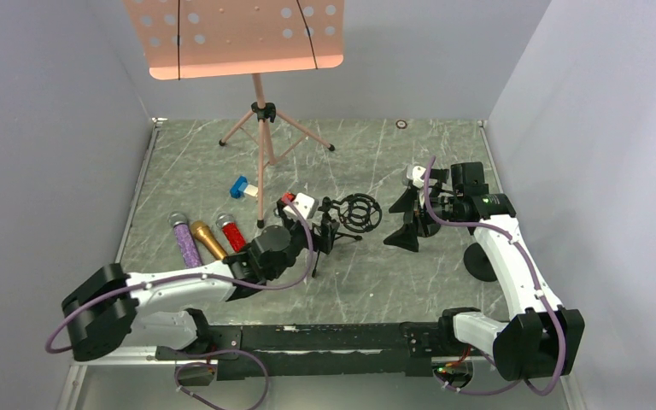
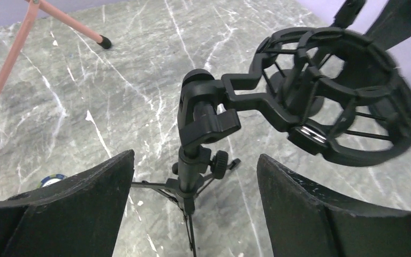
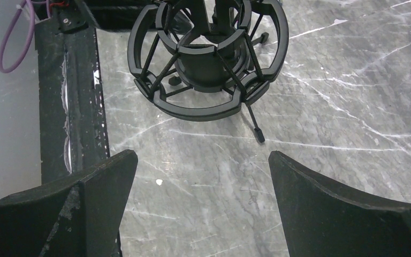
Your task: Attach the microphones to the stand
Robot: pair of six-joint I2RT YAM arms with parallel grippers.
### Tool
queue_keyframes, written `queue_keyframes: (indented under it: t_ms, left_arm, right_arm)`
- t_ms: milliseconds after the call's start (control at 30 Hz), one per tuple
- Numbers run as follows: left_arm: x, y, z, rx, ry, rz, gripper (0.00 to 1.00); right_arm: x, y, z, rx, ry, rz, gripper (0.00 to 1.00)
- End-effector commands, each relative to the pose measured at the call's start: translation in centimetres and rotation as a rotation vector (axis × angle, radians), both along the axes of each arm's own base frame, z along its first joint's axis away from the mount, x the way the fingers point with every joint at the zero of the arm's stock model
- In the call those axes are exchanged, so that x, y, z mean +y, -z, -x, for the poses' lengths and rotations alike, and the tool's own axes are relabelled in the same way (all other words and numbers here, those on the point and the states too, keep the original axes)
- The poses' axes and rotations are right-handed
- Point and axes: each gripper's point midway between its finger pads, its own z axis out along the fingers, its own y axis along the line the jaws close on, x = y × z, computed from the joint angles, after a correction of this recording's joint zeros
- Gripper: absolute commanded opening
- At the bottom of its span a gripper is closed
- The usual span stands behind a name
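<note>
Two grippers hang released, jaws wide, grasping nothing. The left gripper (image 2: 195,155), lower centre-left of the top view, straddles the post of the black tripod stand (image 2: 195,115) without touching it. The right gripper (image 3: 202,154) faces that stand from the right, well apart.

One shock-mount cage (image 2: 348,152) tops the stand, its open end up. All three microphones lie outside it, side by side on the table (image 1: 376,282) at left centre, beside the left arm. They are a purple microphone (image 1: 187,243), a gold microphone (image 1: 208,240) and a red microphone (image 1: 231,233), heads pointing away.

Bare marble runs between the grippers and the near black rail (image 1: 307,337), and across the upper right. Grey walls close the left, right and far edges.

Farther off sits one blue-and-white block (image 1: 243,187), and farthest, at upper centre, one pink music stand (image 1: 260,111) on three legs.
</note>
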Motion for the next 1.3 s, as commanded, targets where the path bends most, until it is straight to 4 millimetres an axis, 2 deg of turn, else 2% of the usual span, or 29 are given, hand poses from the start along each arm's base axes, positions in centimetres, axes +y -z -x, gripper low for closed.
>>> queue_keyframes:
  t_ms: [0,100,133,233,400,500,600,667,733,867,1133,1267]
  left_arm:
    - [0.1,-1.7,2.1,0.064,0.081,0.03,0.89]
    - [1.3,-1.0,3.6,0.123,0.116,-0.016,0.93]
    - [1.9,-0.8,4.1,0.137,0.116,-0.027,0.98]
    - [4.5,-0.4,5.1,0.182,0.081,-0.009,0.99]
    - [10.2,0.2,4.0,0.319,-0.029,0.148,0.99]
    - [14.6,1.4,2.6,0.391,-0.174,0.259,0.99]
    - [19.0,4.2,1.8,0.538,-0.414,0.338,0.99]
    - [21.0,6.4,2.2,0.678,-0.546,0.358,0.99]
    - [22.6,7.2,2.4,0.771,-0.686,0.367,0.99]
    - [24.4,8.4,2.3,0.85,-0.846,0.306,0.96]
    - [24.5,9.5,-0.4,0.879,-0.898,0.241,0.82]
    - [23.7,10.5,-2.1,0.92,-0.874,0.194,0.79]
  right_arm:
    - [0.1,-0.7,-0.4,-0.061,-0.019,-0.003,1.0]
    - [0.1,-0.6,-0.4,-0.062,-0.016,0.002,1.0]
    - [0.1,-0.6,-0.3,-0.063,-0.018,0.003,1.0]
    - [0.1,-0.5,-0.4,-0.062,-0.018,0.006,1.0]
    - [0.0,-0.4,-0.5,-0.055,-0.015,0.008,1.0]
    - [0.0,-0.3,-0.5,-0.054,-0.013,0.009,1.0]
    - [0.0,-0.2,-0.7,-0.047,-0.006,0.01,1.0]
    - [0.0,-0.1,-0.8,-0.041,0.0,0.012,1.0]
    - [-0.1,0.0,-0.9,-0.041,0.004,0.016,1.0]
    - [-0.1,0.0,-1.0,-0.037,0.005,0.017,1.0]
    - [-0.1,0.1,-1.0,-0.037,0.009,0.021,1.0]
    - [-0.1,0.2,-1.0,-0.037,0.008,0.024,1.0]
